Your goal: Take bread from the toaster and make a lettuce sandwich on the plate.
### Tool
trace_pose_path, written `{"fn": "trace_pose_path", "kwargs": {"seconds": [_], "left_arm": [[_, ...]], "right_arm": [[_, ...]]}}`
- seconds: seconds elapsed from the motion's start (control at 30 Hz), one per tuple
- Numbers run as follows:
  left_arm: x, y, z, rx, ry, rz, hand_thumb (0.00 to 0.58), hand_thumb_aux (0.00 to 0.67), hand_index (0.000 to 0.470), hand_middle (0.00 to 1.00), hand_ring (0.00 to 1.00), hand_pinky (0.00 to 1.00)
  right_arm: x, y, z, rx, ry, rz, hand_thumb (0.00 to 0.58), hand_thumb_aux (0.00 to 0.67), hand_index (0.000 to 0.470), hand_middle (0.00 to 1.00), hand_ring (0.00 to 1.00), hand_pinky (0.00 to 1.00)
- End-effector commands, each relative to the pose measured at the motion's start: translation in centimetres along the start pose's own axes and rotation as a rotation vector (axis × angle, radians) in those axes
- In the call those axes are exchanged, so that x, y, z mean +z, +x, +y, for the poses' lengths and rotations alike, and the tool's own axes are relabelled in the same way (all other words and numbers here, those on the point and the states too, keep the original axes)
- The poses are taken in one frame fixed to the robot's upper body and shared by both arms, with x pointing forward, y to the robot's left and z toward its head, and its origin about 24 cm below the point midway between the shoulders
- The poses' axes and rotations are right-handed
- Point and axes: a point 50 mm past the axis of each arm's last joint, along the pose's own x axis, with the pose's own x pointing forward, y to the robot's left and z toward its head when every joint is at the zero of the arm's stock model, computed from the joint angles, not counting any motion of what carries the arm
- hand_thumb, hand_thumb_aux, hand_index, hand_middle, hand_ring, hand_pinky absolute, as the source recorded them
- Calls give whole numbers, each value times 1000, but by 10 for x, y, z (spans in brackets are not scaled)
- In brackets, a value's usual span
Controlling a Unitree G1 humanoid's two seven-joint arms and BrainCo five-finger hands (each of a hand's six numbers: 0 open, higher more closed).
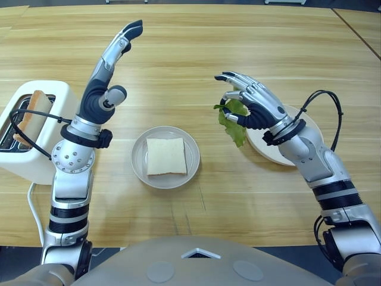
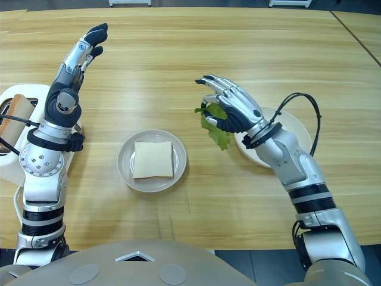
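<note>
Bread slice (image 1: 166, 156) on the plate (image 1: 140, 170), lettuce (image 1: 234, 128) pinched in the right hand (image 1: 256, 104)

From my station I see one square white bread slice lying flat in the middle of the round grey plate, which sits on the wooden table (image 1: 238, 36) at the near centre. I take that plate as the centre of the dial. The toaster (image 1: 36, 167) stands at 9 o'clock, white, near the table's left edge. A second slice (image 1: 34, 116) stands upright in its slot, with its browned crust poking above the top.

The left hand (image 1: 107, 77) hangs at about 10 o'clock, between toaster and plate, raised off the table. Its fingers are stretched out straight and close together, pointing toward 1 o'clock, with nothing in them.

At about 2 o'clock the right hand is in the air, thumb and nearest fingers clamped on the top of the lettuce while the other fingers stretch out toward 9 o'clock. The green leaf dangles below the pinch, to the right of the grey plate's rim and not over the bread.

Behind the right wrist, at 3 o'clock, lies a pale second plate (image 1: 260, 149), partly hidden by the hand and forearm; I cannot tell whether anything lies on it
</note>
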Motion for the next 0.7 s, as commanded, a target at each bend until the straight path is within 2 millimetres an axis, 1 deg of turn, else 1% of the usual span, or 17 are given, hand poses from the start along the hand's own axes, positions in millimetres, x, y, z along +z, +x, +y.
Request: {"fn": "trace_pose_path", "kwargs": {"seconds": [0.03, 0.13, 0.23, 0.4, 0.5, 0.6, 0.7], "left_arm": [[2, 1, 0, 2, 5, -8, 0, 0, 0, 0, 0, 0], [5, 1, -1, 0, 2, -16, 0, 0, 0, 0, 0, 0], [5, 1, 0, -3, 2, -17, 0, 0, 0, 0, 0, 0], [3, 1, -1, -2, 1, -10, 0, 0, 0, 0, 0, 0], [0, 1, -2, -5, 0, -5, 0, 0, 0, 0, 0, 0], [-2, 0, -3, -5, 0, 4, 0, 0, 0, 0, 0, 0], [1, 0, -2, -6, 5, -2, 0, 0, 0, 0, 0, 0]], "right_arm": [[25, 23, 16, 96, 78, -129, 580, 670, 470, 0, 0, 0], [41, 38, 40, 197, 125, -210, 580, 670, 470, 0, 0, 0], [49, 47, 51, 232, 167, -247, 580, 670, 470, 0, 0, 0], [43, 59, 80, 309, 233, -224, 580, 670, 470, 0, 0, 0], [40, 65, 93, 336, 241, -209, 580, 670, 470, 0, 0, 0], [38, 69, 101, 357, 232, -198, 580, 670, 470, 0, 0, 0], [37, 72, 104, 362, 238, -196, 580, 670, 470, 0, 0, 0]]}}
